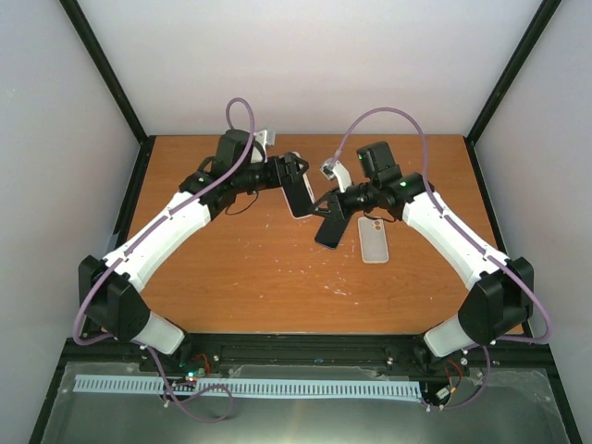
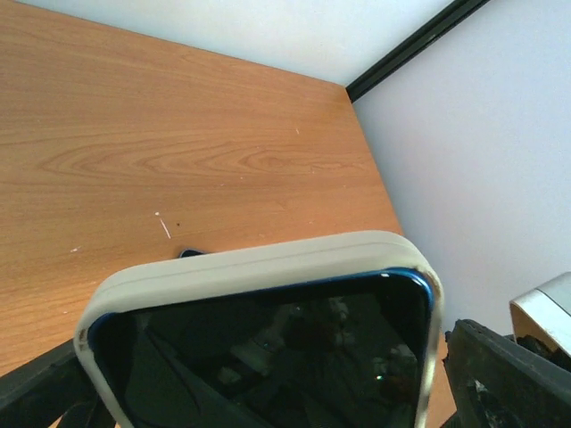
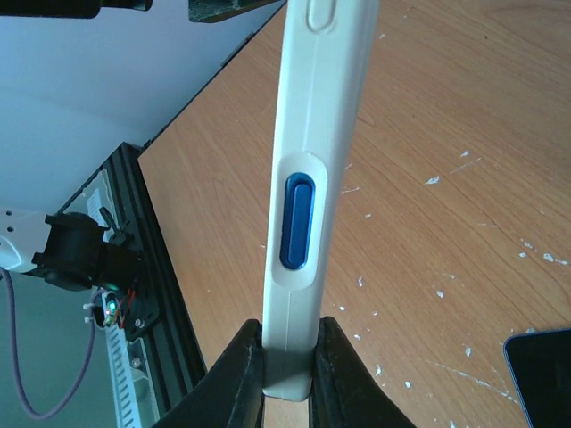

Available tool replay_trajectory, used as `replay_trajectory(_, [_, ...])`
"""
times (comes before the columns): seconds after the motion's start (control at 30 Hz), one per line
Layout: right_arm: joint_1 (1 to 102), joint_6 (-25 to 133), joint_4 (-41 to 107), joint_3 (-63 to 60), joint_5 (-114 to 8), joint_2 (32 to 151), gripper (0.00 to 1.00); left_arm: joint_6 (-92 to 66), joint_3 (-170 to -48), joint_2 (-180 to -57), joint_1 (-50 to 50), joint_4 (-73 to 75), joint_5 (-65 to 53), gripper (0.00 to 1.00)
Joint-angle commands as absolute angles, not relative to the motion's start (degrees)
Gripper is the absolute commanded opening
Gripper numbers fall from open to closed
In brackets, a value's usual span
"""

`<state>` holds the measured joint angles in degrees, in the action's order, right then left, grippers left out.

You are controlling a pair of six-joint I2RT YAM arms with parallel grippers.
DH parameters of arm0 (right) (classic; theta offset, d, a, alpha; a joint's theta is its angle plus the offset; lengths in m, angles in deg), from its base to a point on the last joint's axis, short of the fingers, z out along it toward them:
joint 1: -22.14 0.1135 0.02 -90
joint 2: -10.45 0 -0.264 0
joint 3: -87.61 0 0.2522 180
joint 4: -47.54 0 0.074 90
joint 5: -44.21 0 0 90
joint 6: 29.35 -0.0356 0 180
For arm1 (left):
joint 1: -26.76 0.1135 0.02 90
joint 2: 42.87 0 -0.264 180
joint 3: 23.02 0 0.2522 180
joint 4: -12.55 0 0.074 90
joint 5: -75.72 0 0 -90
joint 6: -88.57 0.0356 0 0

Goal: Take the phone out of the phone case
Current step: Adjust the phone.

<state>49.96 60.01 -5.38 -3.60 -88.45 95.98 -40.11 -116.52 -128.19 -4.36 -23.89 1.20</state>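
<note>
Right gripper (image 3: 287, 357) clamps phone case (image 3: 308, 134) edge; left gripper (image 2: 268, 379) straddles it, grip unclear; hold steady, peel corner off phone (image 2: 294, 330)

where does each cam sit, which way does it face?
Top external: above, behind the bases, looking down on the table; left arm and right arm show.
Left wrist: faces the far right corner over the phone case; left fingers at bottom.
Right wrist: faces the near left edge along the case's side; right fingers pinch it.
Shared: the phone case.
</note>
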Motion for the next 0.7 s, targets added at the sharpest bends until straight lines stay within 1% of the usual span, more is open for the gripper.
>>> replay_trajectory(0.0, [47.9,58.7,-2.3,-5.6,-92.3,94.4,0.03,-37.1,-116.3,-127.1,-3.5,-21.7,2.2,0.99])
replay_trajectory(0.27, [44.3,57.7,-2.3,-4.1,-95.3,94.3,0.03,-34.5,-109.8,-121.2,-1.2,-14.9,7.7,1.00])
replay_trajectory(0.37, [43.4,59.0,-3.9,-4.4,-96.2,93.7,0.03,-33.1,-102.2,-116.4,0.3,-5.6,13.6,1.00])
replay_trajectory(0.47, [42.9,59.8,-3.9,-2.8,-98.0,91.8,0.03,-34.4,-92.9,-112.6,2.5,6.4,23.0,0.98])
replay_trajectory(0.57, [42.9,61.7,-5.3,-1.5,-100.1,89.8,0.03,-34.5,-86.6,-112.0,2.9,16.0,31.1,0.92])
replay_trajectory(0.67, [42.9,65.5,-9.0,-1.1,-101.9,88.8,0.03,-34.9,-83.9,-113.9,2.9,21.5,37.6,0.78])
